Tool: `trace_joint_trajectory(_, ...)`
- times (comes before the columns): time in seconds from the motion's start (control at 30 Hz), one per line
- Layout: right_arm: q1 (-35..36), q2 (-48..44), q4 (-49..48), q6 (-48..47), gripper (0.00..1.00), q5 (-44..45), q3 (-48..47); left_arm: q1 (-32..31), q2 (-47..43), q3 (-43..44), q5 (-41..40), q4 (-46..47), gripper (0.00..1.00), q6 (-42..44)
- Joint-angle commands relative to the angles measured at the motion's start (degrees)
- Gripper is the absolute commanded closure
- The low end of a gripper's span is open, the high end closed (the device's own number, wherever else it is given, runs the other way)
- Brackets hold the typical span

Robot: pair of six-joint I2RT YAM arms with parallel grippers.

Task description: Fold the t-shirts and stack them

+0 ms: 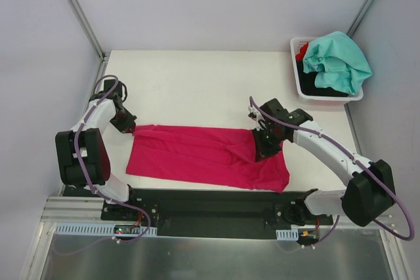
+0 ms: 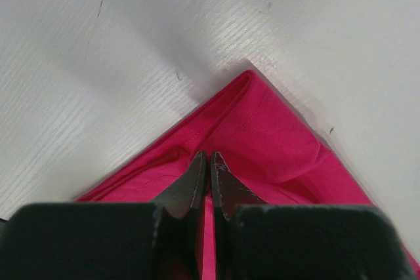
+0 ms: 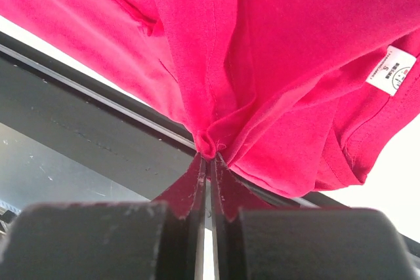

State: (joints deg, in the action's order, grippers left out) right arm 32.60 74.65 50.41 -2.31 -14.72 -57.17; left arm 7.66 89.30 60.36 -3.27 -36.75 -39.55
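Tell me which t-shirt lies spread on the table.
The pink one, spread between the left gripper and right gripper, both shut on it. The teal, black and red ones are heaped in the basket at the far right corner.

Left tool (image 1: 132,130) and right tool (image 1: 262,149) grip opposite ends of the magenta-pink t-shirt (image 1: 203,159) on the table (image 1: 197,83).

Magenta t-shirt (image 1: 203,157) spread wide, teal t-shirt (image 1: 338,60) heaped on black t-shirt (image 1: 316,82), red t-shirt (image 1: 302,49) beside
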Motion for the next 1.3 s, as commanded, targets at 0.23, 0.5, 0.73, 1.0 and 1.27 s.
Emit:
trace_joint_trajectory(0.23, 1.6, -1.4, 2.6, 1.2, 0.99, 3.0, 2.2, 1.5, -1.9, -2.6, -1.6, -2.7, 1.0, 1.1)
trace_joint_trajectory(0.5, 1.9, -1.6, 3.2, 1.0, 0.99, 4.1, 3.7, 1.8, -3.3, -2.9, -2.5, -3.4, 1.0, 1.1)
trace_joint_trajectory(0.73, 2.9, -0.8, 3.4, 1.4, 0.99, 6.6, 6.7, 2.4, -3.7, -4.1, -1.8, -3.7, 1.0, 1.0)
trace_joint_trajectory(1.0, 5.0, 3.0, 2.9, 2.0, 0.99, 8.3, 5.8, 2.5, -3.9, -4.8, -1.5, -3.4, 1.0, 1.0)
trace_joint_trajectory(1.27, 9.3, 8.1, 2.2, 4.0, 0.99, 9.3, 3.8, 2.4, -3.4, -5.3, -0.6, -2.6, 0.95, 1.1)
